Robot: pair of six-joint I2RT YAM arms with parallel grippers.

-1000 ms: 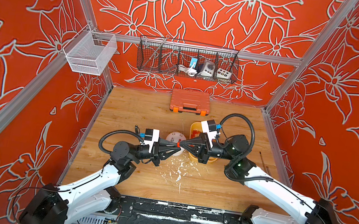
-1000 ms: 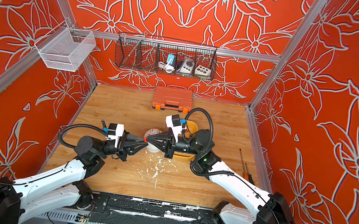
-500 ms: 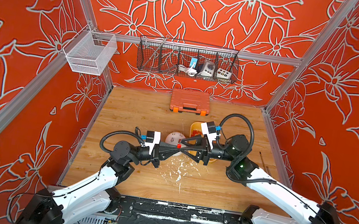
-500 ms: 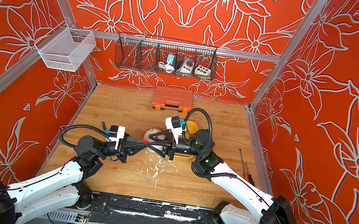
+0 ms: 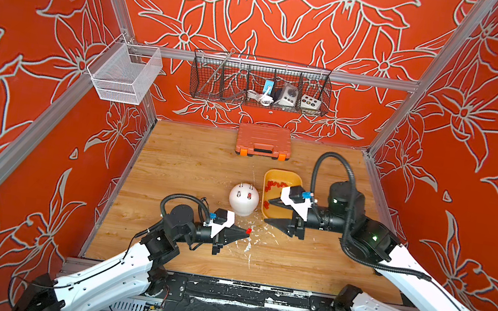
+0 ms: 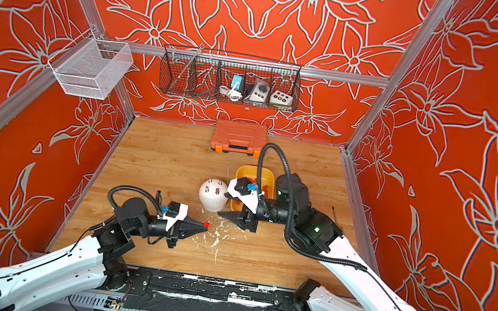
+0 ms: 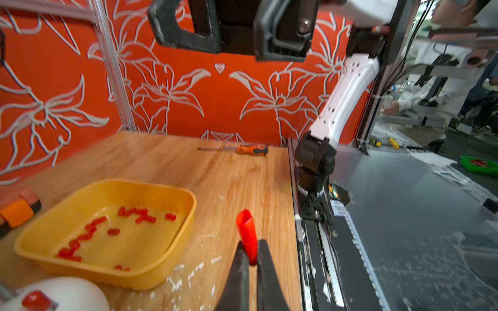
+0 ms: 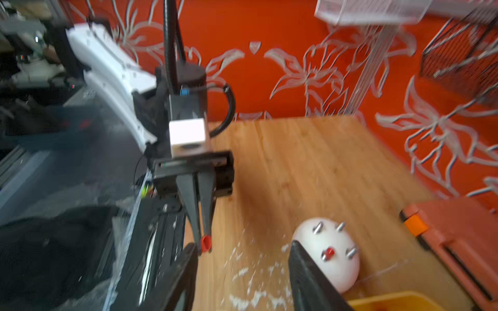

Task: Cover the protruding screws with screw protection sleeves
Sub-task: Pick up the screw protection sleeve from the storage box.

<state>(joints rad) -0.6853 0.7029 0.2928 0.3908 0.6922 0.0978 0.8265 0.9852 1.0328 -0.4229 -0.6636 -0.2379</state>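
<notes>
A white dome (image 5: 242, 205) (image 6: 211, 199) stands mid-table with protruding screws (image 8: 318, 227); three are bare, and one wears a red cap (image 8: 328, 253). My left gripper (image 5: 246, 232) (image 7: 250, 258) hovers in front of the dome, shut on one red screw protection sleeve (image 7: 247, 231) (image 6: 206, 224) that sticks out past its tips. My right gripper (image 5: 267, 211) (image 8: 242, 245) stands open and empty just right of the dome, over the near end of the yellow tray (image 5: 284, 175) (image 7: 107, 188). Several more sleeves (image 7: 134, 212) lie in that tray.
An orange tool case (image 5: 262, 145) lies at the back of the table. A screwdriver (image 7: 242, 149) lies along the right wall. White flecks (image 5: 250, 247) litter the wood near the front. A black wire basket (image 5: 260, 84) and a white mesh basket (image 5: 123, 72) hang on the walls.
The two grippers were tip to tip on the sleeve. The right one has opened and drawn back to the right; the left one has pulled back toward the front, keeping the sleeve.
</notes>
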